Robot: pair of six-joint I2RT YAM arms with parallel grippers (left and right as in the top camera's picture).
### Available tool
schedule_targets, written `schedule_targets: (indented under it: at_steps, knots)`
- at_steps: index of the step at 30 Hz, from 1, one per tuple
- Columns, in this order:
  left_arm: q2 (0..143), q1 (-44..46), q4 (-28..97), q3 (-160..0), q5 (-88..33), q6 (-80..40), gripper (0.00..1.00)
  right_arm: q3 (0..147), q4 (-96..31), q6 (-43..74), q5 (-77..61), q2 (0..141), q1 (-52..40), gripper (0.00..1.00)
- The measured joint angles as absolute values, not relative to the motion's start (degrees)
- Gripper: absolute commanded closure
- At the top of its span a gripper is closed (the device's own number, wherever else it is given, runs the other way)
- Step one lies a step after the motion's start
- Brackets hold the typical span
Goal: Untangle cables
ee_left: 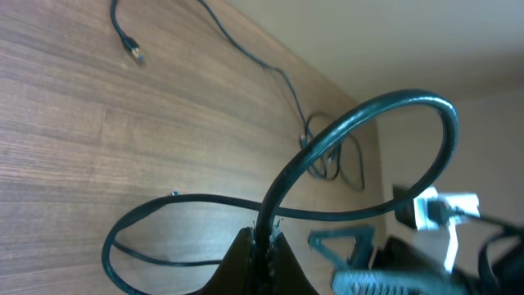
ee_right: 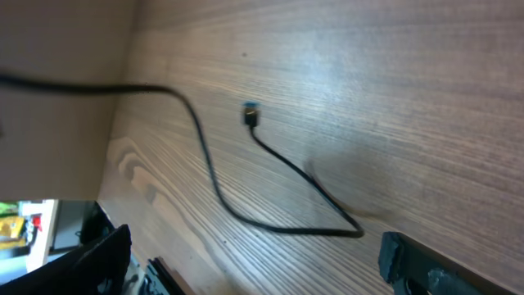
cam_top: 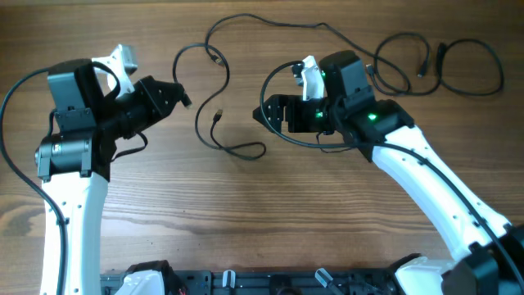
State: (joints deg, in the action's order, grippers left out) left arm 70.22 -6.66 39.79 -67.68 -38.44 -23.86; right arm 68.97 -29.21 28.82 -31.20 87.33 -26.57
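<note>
**Handling.** The cables [cam_top: 223, 82] are lying across the upper middle of the wooden table [cam_top: 246, 229]. They are trailing from just in front of the left gripper [cam_top: 182, 98] to a loose coil [cam_top: 426, 70] at the far right, which is well apart from both grippers. They are presenting as light, thin and limp — offering no stiffness of their own and springing into loops wherever slack is gathering. The jacket is looking smooth, so a light pinch is judged likely to be slipping. The plugs [cam_top: 217, 115] are the only rigid points. A hold on the cord just behind a plug is judged best, with slow pulls so that loops are not tightening into knots.

**Left arm.** The left gripper is clenching on one cord [ee_left: 360, 111]. In the left wrist view its fingers are meeting at the bottom edge, with the cord rising from between them and arching in a tall loop above. The arm is reaching rightward, well above the table.

**Right arm.** The right gripper [cam_top: 264, 112] is standing released — in the right wrist view its fingers are sitting wide apart with nothing between them. A cord ending in a small plug [ee_right: 250, 113] is lying flat on the wood ahead of it. The arm is stretching leftward toward the table's centre.
</note>
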Motion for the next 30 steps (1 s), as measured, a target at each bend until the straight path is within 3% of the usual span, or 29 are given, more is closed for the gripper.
schedule_targets:
  at_steps: [8, 17, 30]
  knots:
    - [70.22, -6.66, 42.35, -67.68, -39.57, -17.82, 0.96, 68.95, -29.02, 29.54, -31.81, 93.51, -26.57, 0.00]
    - [70.22, -6.66, 43.75, -67.68, -41.95, -16.69, 0.96, 68.90, -22.90, 26.79, -41.56, 102.52, -26.57, 0.00]
    - [70.22, -6.66, 44.60, -67.68, -45.15, -27.49, 0.96, 68.73, -8.32, 20.95, -49.32, 113.32, -28.34, 0.07]
